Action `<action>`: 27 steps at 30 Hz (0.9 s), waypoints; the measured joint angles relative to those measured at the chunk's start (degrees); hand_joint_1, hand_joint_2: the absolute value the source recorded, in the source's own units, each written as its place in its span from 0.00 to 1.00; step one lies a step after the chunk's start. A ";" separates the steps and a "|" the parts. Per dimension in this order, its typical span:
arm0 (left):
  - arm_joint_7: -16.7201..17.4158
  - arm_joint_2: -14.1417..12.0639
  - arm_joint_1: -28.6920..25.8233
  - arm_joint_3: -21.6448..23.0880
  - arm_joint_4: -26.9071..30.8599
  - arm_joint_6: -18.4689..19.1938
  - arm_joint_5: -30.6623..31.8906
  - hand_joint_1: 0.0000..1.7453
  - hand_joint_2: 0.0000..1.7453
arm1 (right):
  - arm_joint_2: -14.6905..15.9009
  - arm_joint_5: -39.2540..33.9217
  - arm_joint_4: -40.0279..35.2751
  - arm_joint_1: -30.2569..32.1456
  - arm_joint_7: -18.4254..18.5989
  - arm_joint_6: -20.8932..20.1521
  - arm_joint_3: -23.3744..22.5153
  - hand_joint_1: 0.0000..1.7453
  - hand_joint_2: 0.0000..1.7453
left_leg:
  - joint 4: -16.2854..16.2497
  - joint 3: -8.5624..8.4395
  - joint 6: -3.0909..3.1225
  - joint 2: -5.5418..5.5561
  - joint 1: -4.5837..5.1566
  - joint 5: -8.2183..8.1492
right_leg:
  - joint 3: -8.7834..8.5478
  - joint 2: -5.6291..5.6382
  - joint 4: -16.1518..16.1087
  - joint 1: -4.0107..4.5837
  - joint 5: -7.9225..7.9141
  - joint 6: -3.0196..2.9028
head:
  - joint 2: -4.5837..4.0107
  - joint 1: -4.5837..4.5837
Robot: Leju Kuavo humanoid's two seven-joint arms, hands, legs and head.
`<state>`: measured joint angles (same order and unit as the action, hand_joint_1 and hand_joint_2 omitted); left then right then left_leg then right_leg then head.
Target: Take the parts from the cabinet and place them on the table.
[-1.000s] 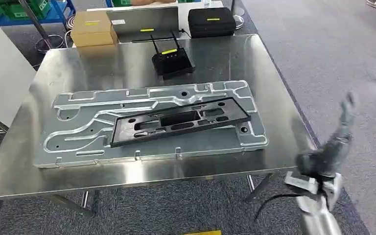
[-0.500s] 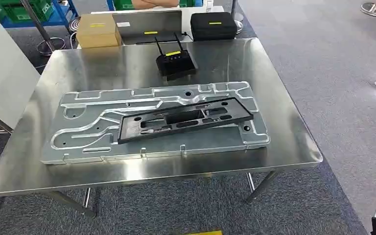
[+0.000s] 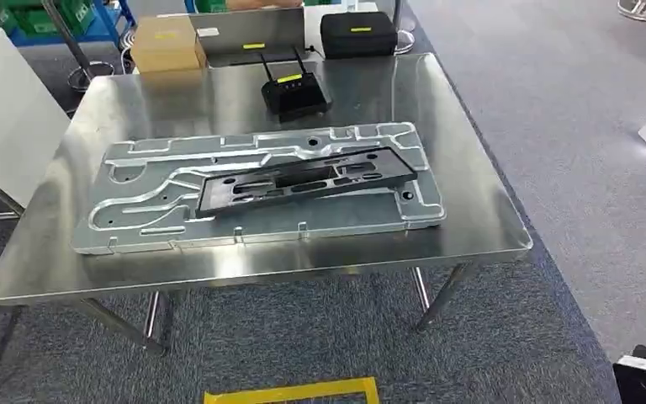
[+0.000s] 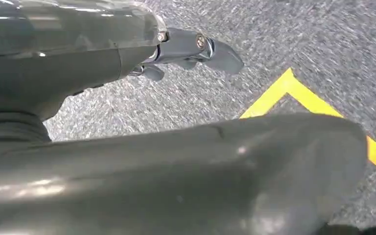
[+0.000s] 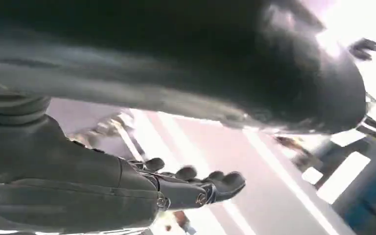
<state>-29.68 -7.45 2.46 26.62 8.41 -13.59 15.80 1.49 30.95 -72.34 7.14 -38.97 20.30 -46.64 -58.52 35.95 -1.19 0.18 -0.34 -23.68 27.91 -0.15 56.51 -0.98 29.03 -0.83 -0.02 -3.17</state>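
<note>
Black plastic, long and slotted, our frame part (image 3: 303, 183) lies flat on the broad machined aluminium plate (image 3: 135, 227), which rests on the shiny steel table (image 3: 471, 227). Its long axis runs across our view, the right end a little farther off. Both parts lie ahead of us and apart from our hands. Our left hand (image 4: 191, 54) hangs over grey carpet, fingers loosely extended, holding nothing; our right hand (image 5: 196, 183) is likewise spread and empty. Neither is clearly nearer.
</note>
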 joint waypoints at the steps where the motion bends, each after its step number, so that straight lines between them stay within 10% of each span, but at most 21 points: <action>1: 0.00 0.11 -0.01 0.00 0.00 0.00 0.02 0.00 0.00 | 0.11 0.20 2.25 -0.20 0.00 -0.09 -0.68 0.00 0.00 | -2.61 0.86 -0.25 0.01 -0.01 -3.44 | 0.71 -0.06 0.01 0.00 -0.50 -0.35 | 0.00 0.02; 4: 0.15 0.33 -0.04 0.02 0.00 -0.02 0.00 0.00 0.00 | 0.62 1.38 9.76 -0.94 0.00 0.86 -2.06 0.00 0.00 | -14.91 3.56 -0.87 -0.02 -0.21 -11.40 | 3.15 -0.26 0.13 0.26 -2.36 -0.59 | 0.00 0.00; 6: 0.57 0.53 -0.02 0.04 0.00 -0.09 0.00 0.00 0.00 | 2.06 4.25 19.69 -2.48 0.17 2.26 -3.42 0.00 0.00 | -16.06 1.90 -0.67 -0.01 -0.20 -9.00 | 4.83 -0.25 0.33 0.52 -3.52 -0.52 | 0.00 0.02; 8: 0.88 0.72 0.06 0.13 0.00 -0.20 0.00 0.00 0.00 | 2.56 5.84 27.66 -3.67 0.44 3.81 -5.08 0.00 0.00 | -8.59 -3.99 0.15 0.03 -0.07 -5.03 | 6.28 -0.25 0.57 0.83 -4.47 -0.40 | 0.00 0.02; 10: 0.92 0.72 0.30 0.20 0.00 -0.22 0.02 0.00 0.00 | 2.62 6.74 34.83 -5.08 1.95 5.01 -6.89 0.00 0.00 | 2.72 -12.33 1.74 0.12 0.77 -7.03 | 6.82 -0.26 0.70 1.05 -5.42 -0.04 | 0.00 0.00; 11: 0.96 0.77 0.47 0.31 0.00 -0.22 0.02 0.00 0.00 | 2.67 7.46 37.82 -5.45 3.59 5.20 -7.66 0.00 0.00 | 4.31 -12.93 1.42 -0.06 0.75 -7.23 | 6.72 -0.39 0.60 0.80 -5.89 0.31 | 0.00 0.02; 15: 1.09 0.81 0.75 1.05 0.00 0.13 0.00 0.00 0.00 | 2.32 12.45 46.06 -6.32 8.49 5.57 -8.66 0.00 0.00 | 5.65 -11.53 2.66 -0.65 0.70 -4.46 | 7.26 -0.24 0.48 0.27 -6.63 1.57 | 0.00 0.00; 18: 1.03 0.85 0.72 1.57 0.00 0.42 0.00 0.00 0.00 | 2.34 16.70 50.34 -6.62 14.11 2.92 -8.40 0.00 0.00 | 5.67 -8.60 3.38 -0.62 0.71 -2.28 | 10.18 0.00 10.79 0.16 4.43 2.07 | 0.00 0.02; 20: 0.90 0.94 0.71 1.83 0.00 0.65 0.00 0.00 0.00 | 2.30 18.22 52.73 -6.75 17.54 0.25 -8.29 0.00 0.00 | 5.06 -6.56 3.19 -0.71 0.69 -1.09 | 11.10 0.00 17.38 0.03 5.85 2.50 | 0.00 0.02; 23: 0.92 1.12 0.73 2.36 0.00 0.96 0.00 0.00 0.00 | 2.45 21.36 54.92 -6.90 26.06 -2.89 -7.17 0.00 0.00 | 3.11 -3.11 2.47 -0.74 0.31 0.10 | 4.81 -0.03 11.49 -0.51 -0.54 3.05 | 0.00 0.02; 25: 0.96 1.03 0.74 2.62 0.00 0.96 0.00 0.00 0.00 | 2.38 21.88 55.99 -7.29 27.08 -3.17 -6.69 0.00 0.00 | 1.22 -1.25 1.82 -0.71 0.54 0.35 | -2.05 -0.03 1.36 -0.76 2.14 3.56 | 0.00 0.02; 27: 0.96 1.07 0.82 2.67 0.00 0.94 0.00 0.00 0.00 | 2.47 22.05 56.58 -7.50 27.45 -3.26 -6.37 0.00 0.00 | 0.63 -1.19 1.09 -0.75 0.65 0.81 | -2.32 0.24 0.15 -0.36 2.84 1.86 | 0.00 0.02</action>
<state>-28.72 -6.38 3.28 29.29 8.41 -12.66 15.80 3.96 53.00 -15.76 -0.36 -11.52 17.05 -53.00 -57.89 34.76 -0.10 -0.57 0.31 -22.87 25.59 0.09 56.66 -1.33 31.88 1.04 -0.02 -3.15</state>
